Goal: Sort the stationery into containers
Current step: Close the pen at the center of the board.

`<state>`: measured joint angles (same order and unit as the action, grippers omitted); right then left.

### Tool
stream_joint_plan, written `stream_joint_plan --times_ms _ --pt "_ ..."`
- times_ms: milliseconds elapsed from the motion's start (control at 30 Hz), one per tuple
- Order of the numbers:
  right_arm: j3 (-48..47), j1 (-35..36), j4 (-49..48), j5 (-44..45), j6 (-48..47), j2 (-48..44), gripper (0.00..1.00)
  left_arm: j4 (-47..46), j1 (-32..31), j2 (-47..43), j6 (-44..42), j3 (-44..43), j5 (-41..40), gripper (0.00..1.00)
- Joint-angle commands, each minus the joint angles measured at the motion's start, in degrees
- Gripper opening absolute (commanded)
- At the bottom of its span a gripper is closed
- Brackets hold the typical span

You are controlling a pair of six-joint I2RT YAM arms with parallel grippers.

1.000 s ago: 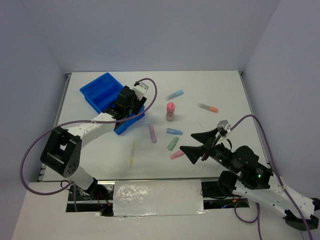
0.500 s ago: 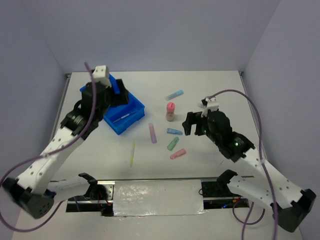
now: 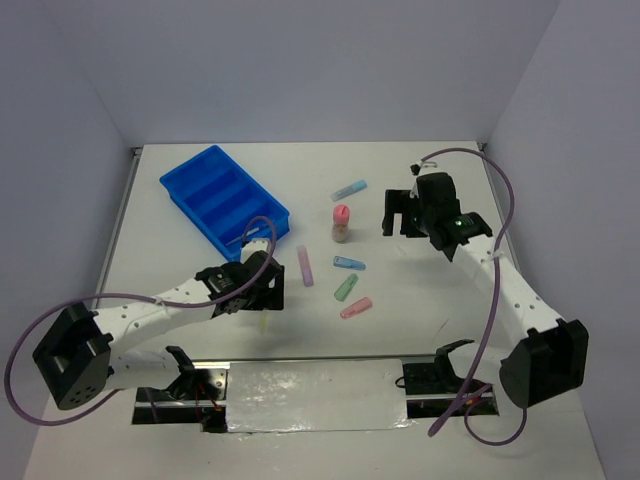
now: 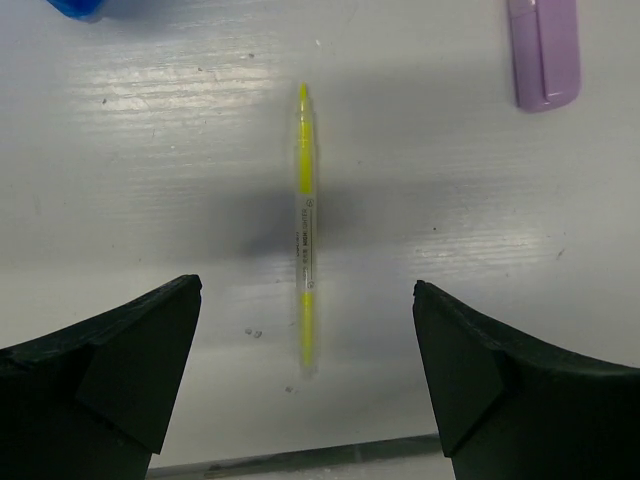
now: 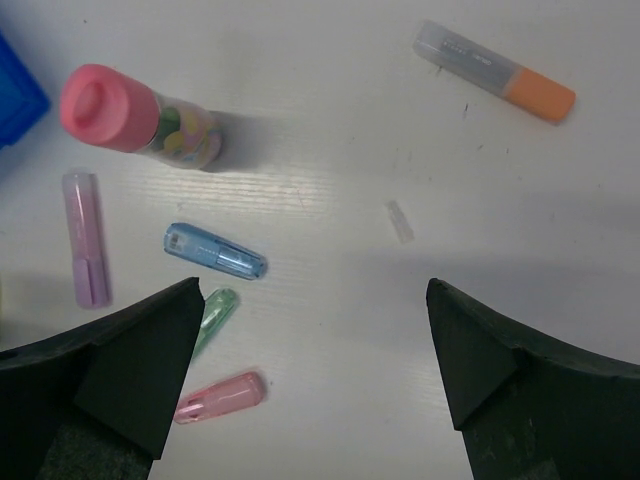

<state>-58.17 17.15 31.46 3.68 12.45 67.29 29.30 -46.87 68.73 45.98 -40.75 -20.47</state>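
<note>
left gripper (image 4: pixel 305 285): jaws spread wide, empty, straddling thin yellow pen (image 4: pixel 305 225) flat on table (image 3: pixel 440 300) | right gripper (image 5: pixel 312 290): spread wide, empty, above table between pink-capped bottle (image 5: pixel 135 118) and orange-capped marker (image 5: pixel 495 72) | blue tray (image 3: pixel 200 180): far-left, possibly one pen inside

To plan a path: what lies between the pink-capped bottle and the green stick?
A blue stick lies there, apart from the bottle and the green stick; the right wrist view shows it.
</note>
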Motion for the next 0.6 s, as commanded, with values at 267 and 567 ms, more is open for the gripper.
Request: stream_joint_plan --times_ms 267,567 --pt "-2.5 -0.8 1.4 -7.5 -2.7 -0.6 0.95 -10.5 0.7 10.7 3.5 2.2 0.0 0.83" --pt "-3.9 -0.7 1.8 -8.4 -3.6 -2.3 0.93 -10.4 1.1 15.3 5.6 3.7 0.9 0.31"
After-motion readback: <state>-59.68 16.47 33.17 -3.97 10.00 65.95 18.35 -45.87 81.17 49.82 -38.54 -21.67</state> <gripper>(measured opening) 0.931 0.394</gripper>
